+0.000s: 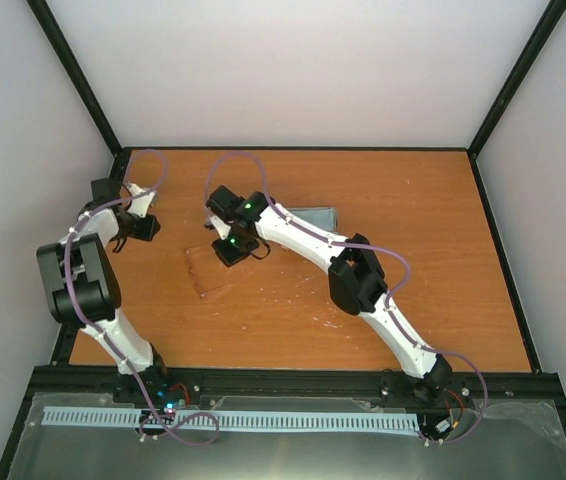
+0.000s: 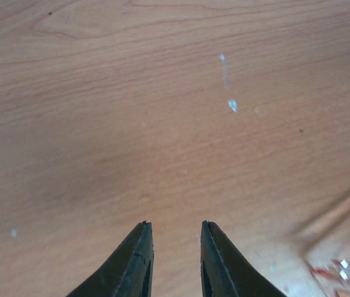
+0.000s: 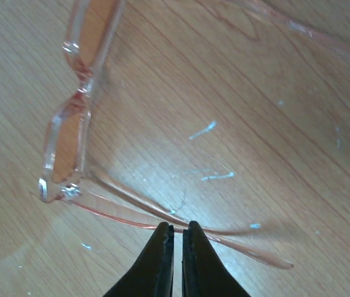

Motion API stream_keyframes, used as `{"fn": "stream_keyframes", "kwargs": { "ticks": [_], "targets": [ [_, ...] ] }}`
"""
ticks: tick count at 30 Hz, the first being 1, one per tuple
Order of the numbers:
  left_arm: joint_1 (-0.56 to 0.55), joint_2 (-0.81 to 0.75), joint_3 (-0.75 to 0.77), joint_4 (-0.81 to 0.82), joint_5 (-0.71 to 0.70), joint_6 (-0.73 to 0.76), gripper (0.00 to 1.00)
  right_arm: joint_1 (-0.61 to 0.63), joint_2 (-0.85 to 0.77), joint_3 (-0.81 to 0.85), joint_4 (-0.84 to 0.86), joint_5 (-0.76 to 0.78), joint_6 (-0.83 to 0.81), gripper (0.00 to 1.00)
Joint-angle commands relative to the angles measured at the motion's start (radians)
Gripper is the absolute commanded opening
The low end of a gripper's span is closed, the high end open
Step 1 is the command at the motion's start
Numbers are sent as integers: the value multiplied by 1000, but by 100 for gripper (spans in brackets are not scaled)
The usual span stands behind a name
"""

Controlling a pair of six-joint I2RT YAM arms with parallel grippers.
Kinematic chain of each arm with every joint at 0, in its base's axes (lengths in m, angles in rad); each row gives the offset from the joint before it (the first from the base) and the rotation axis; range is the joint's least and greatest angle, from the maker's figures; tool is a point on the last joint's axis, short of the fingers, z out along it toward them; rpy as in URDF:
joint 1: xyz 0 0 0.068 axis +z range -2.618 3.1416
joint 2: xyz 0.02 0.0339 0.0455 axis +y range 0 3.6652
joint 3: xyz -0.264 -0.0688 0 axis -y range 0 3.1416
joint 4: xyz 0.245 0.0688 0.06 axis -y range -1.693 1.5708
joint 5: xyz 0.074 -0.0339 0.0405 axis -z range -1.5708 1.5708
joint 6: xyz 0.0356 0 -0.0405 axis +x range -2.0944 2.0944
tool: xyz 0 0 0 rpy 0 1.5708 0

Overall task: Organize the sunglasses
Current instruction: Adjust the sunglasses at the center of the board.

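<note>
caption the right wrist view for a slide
Right claw pinching one slim arm of the amber sunglasses on the wooden table

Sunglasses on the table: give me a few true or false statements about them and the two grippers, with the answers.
1. The right gripper is shut on one thin arm of the sunglasses. True.
2. The left gripper holds the sunglasses. False: it is open over the bare table and holds nothing.
3. The sunglasses are folded shut. False: both of their arms are spread open.
4. A blue-grey cloth lies behind the right arm, partly hidden by it. True.
5. The sunglasses are stowed in a case. False: they lie on the table.
</note>
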Motion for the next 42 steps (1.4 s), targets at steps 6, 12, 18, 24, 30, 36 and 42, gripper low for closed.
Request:
{"fn": "stream_keyframes", "kwargs": {
  "ticks": [6, 12, 18, 24, 30, 36, 42],
  "targets": [
    [-59, 201, 141, -68, 126, 94, 23, -3, -22, -115, -91, -1, 29, 7],
    [-125, 228, 96, -64, 120, 115, 24, -6, 0, -161, -94, -24, 41, 6],
    [-139, 229, 61, -78, 118, 116, 23, -13, 37, -168, -72, -40, 48, 6],
    [-142, 201, -12, -77, 91, 138, 22, -47, 66, -167, -51, -41, 61, 6],
    [-141, 152, -73, -89, 104, 122, 21, -101, 84, -156, -1, -13, 105, 6],
    [-141, 84, -131, -98, 103, 108, 21, -142, 162, -2, -13, -24, 122, 7],
    [-142, 13, -173, -118, 124, 85, 21, -163, 187, 41, 10, -13, 133, 9]
  ]
}}
